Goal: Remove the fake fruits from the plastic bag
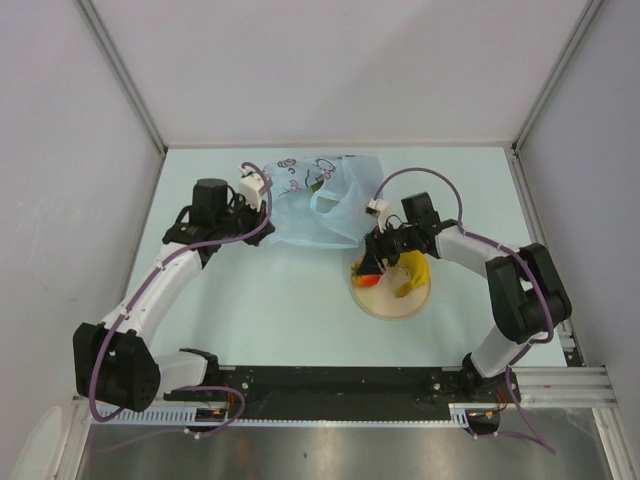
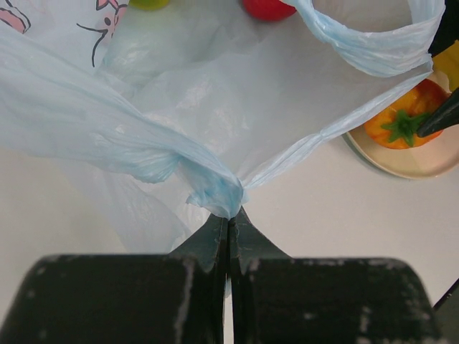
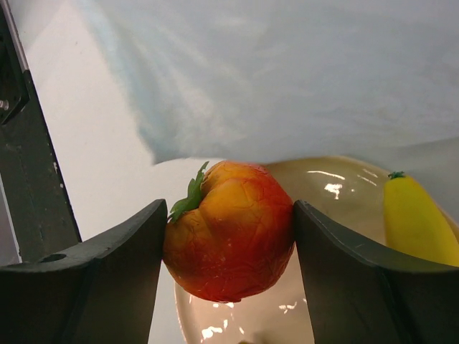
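Observation:
The light blue plastic bag (image 1: 315,200) lies at the back middle of the table. My left gripper (image 1: 262,196) is shut on a bunched fold of the plastic bag (image 2: 215,195). Through the bag a red fruit (image 2: 267,7) and a green fruit (image 2: 149,3) show. My right gripper (image 1: 372,268) is shut on the orange-red round fruit (image 3: 229,229) with a green stem, just above the tan plate (image 3: 337,179). The yellow banana (image 1: 413,272) lies on the plate and shows in the right wrist view (image 3: 419,226). The orange-red fruit also shows in the left wrist view (image 2: 401,122).
The round tan plate (image 1: 390,303) sits right of centre, in front of the bag. A bag loop handle (image 2: 373,50) hangs near the plate. White enclosure walls stand on three sides. A black rail (image 1: 330,385) runs along the near edge.

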You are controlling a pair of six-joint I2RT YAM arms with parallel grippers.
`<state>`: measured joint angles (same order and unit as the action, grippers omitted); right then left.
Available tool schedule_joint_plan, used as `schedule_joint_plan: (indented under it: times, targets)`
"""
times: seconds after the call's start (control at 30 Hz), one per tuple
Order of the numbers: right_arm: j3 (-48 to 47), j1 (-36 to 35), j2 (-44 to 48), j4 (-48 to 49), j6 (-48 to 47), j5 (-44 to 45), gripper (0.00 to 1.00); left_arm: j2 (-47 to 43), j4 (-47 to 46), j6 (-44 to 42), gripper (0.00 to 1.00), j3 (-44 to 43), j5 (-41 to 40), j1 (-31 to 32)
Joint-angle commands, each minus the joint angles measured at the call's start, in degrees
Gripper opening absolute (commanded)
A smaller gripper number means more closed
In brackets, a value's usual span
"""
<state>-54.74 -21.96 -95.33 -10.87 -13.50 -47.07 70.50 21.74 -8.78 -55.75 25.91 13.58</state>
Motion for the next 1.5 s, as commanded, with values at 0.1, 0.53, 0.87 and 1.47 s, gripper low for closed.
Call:
schedule_joint_plan:
  times: [0.1,0.53,0.87,1.47]
  targets:
    - [0.4,-2.4,8.1,-6.4,-6.4,3.1,0.69,-1.3,-3.7,1.9,0.00,1.0,1.9,-0.4]
    - [0.8,2.3,4.4,-6.0,-4.8,-3.7,1.00,-2.7,-3.9,2.2,0.00,1.7,2.0,-0.4]
    - [0.6,-7.7,16.9,-11.5,-13.9,7.2,1.00,-4.1,-4.2,2.2,0.00,2.0,1.9,-0.4]
    - [1.1,-18.3,16.1,-13.0,-19.0,4.4,0.51,-10.1,-4.0,2.8,0.00,4.3,1.1,-0.8]
